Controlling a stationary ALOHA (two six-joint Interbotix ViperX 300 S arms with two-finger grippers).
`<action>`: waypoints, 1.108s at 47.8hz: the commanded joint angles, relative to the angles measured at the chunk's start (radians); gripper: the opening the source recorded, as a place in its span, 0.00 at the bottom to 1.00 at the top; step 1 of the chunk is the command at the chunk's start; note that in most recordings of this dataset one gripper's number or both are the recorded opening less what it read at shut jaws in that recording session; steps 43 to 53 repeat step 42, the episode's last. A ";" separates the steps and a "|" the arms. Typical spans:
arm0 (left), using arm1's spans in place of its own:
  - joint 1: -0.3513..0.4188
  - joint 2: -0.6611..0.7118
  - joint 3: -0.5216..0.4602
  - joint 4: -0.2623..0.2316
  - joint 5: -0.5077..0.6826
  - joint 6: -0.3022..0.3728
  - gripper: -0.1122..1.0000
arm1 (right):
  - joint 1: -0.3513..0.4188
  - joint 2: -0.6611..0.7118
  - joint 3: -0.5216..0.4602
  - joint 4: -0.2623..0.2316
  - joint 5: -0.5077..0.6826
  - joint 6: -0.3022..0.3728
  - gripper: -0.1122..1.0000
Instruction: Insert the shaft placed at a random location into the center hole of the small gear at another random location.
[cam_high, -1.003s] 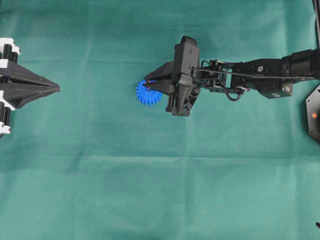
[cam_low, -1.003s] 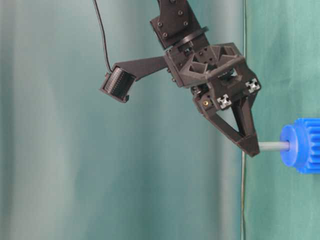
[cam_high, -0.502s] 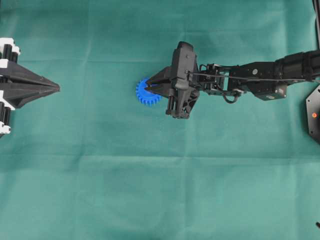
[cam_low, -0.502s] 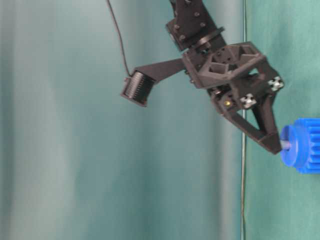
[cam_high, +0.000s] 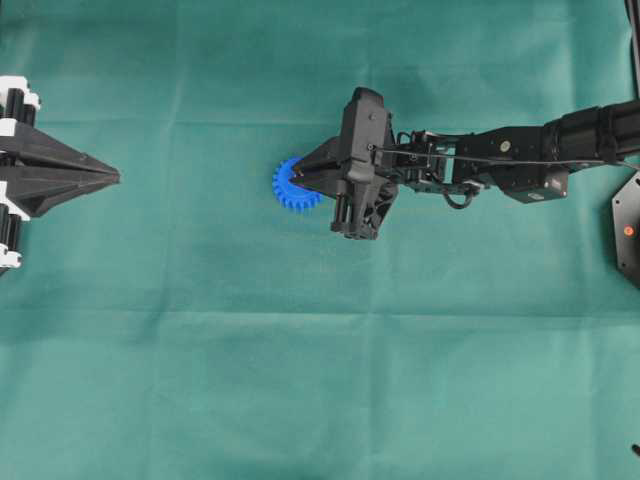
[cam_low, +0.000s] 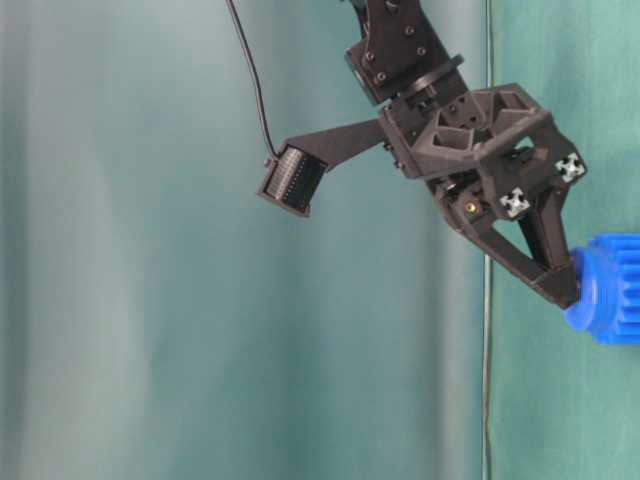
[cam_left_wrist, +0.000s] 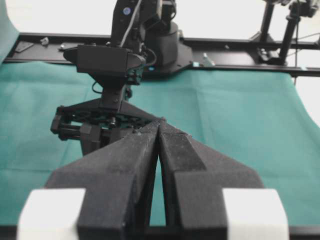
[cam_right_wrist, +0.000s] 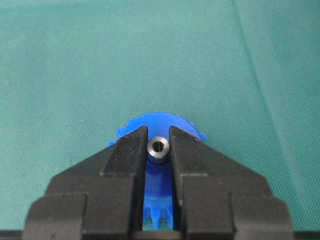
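Note:
The small gear is bright blue and lies on the green cloth just left of centre. My right gripper is shut on the shaft, whose shiny ringed end shows between the fingertips over the gear's blue hub. In the table-level view the fingertips touch the gear's hub and no length of shaft shows between them. The center hole is hidden by the shaft. My left gripper rests at the far left edge, shut and empty, its fingers pressed together.
The right arm stretches in from the right edge over the green cloth. A black part with an orange dot sits at the right edge. A black frame rail runs behind the cloth in the left wrist view.
The right gripper has gone down onto the gear. The grey shaft length seen between fingertips and hub has slid into the hub and no longer shows. The left arm has not moved.

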 joint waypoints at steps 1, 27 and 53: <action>-0.002 0.008 -0.011 0.002 -0.005 -0.002 0.10 | 0.003 -0.017 -0.023 0.002 -0.018 -0.008 0.22; -0.002 0.008 -0.011 0.003 -0.005 -0.002 0.10 | 0.009 -0.052 -0.032 0.002 0.021 0.002 0.64; -0.002 0.008 -0.011 0.003 -0.005 -0.002 0.10 | 0.011 -0.170 -0.011 0.003 0.104 0.002 0.82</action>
